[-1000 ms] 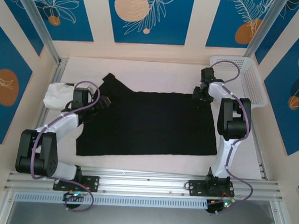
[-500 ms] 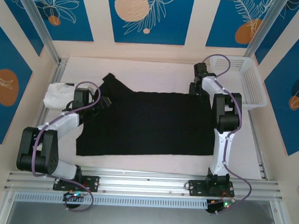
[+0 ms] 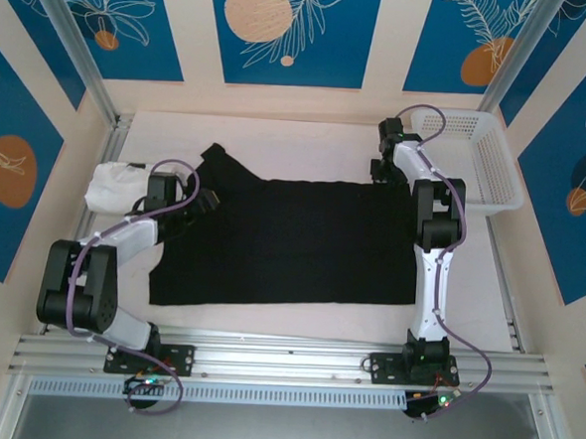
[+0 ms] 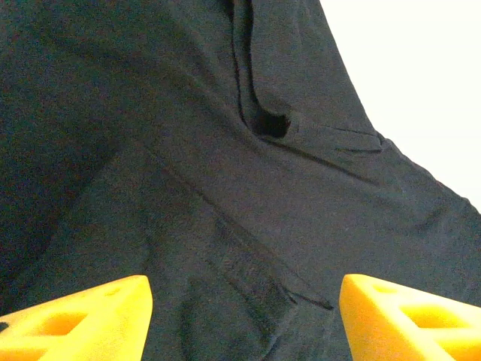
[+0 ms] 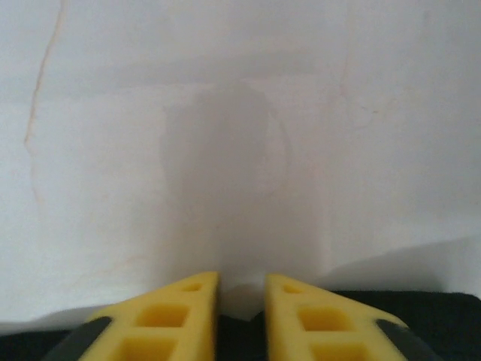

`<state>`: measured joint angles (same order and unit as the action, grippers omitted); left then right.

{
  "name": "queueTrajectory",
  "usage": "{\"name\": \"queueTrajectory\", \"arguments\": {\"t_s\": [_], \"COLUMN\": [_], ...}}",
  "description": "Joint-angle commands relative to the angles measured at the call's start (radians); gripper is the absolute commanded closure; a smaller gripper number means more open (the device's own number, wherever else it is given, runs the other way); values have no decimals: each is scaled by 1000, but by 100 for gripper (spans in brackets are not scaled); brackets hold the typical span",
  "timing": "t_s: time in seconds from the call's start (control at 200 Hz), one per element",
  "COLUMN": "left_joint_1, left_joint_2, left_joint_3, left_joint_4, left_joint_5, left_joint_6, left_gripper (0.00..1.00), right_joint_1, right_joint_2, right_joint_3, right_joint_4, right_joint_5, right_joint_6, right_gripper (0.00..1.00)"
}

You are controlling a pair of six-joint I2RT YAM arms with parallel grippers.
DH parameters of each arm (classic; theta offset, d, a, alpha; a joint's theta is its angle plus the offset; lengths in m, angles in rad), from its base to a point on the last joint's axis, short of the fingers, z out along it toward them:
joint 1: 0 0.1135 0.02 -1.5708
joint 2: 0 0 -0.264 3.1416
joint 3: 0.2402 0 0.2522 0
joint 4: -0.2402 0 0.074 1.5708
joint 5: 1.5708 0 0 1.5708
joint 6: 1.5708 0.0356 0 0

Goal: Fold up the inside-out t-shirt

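The inside-out t-shirt (image 3: 292, 239) lies spread flat on the white table, all black on its visible side, with one sleeve (image 3: 217, 160) reaching toward the far left. My left gripper (image 3: 207, 200) hovers open over the shirt's left shoulder area; in the left wrist view its yellow fingertips (image 4: 83, 316) stand wide apart above creased black cloth (image 4: 188, 150). My right gripper (image 3: 380, 173) sits at the shirt's far right corner. Its yellow fingers (image 5: 173, 316) are drawn close, with the black cloth edge (image 5: 421, 316) running in between them at the bottom.
A white folded garment (image 3: 111, 184) lies at the table's left edge beside the left arm. A white plastic basket (image 3: 481, 156) stands at the back right. An aluminium rail (image 3: 284, 358) runs along the front, and bare white table (image 5: 240, 113) stretches beyond the shirt.
The right arm has stretched further back and left to the shirt's far right corner, and its jaws have come together there. The left arm has stayed nearly still.
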<state>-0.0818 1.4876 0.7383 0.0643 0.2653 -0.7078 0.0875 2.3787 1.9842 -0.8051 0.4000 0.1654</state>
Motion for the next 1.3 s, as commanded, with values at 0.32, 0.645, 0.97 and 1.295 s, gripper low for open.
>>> {"name": "queueTrajectory", "arguments": {"t_s": [0.32, 0.645, 0.97, 1.295], "left_joint_1": [-8, -19, -22, -26], "left_joint_2": [49, 71, 88, 113], "left_joint_3": [89, 78, 73, 68], "left_joint_4": [27, 45, 54, 69], "left_joint_5": [-5, -1, -1, 5], "left_joint_6": [-22, -30, -30, -33], "left_gripper": [33, 33, 33, 33], "right_joint_1": [-4, -8, -32, -40], "right_joint_2": [-109, -159, -175, -113], "right_joint_3": [-86, -170, -193, -141], "right_joint_4": [12, 60, 81, 30], "right_joint_5": [54, 94, 98, 69], "right_joint_6": [-40, -75, -76, -67], "right_gripper": [59, 51, 51, 49]}}
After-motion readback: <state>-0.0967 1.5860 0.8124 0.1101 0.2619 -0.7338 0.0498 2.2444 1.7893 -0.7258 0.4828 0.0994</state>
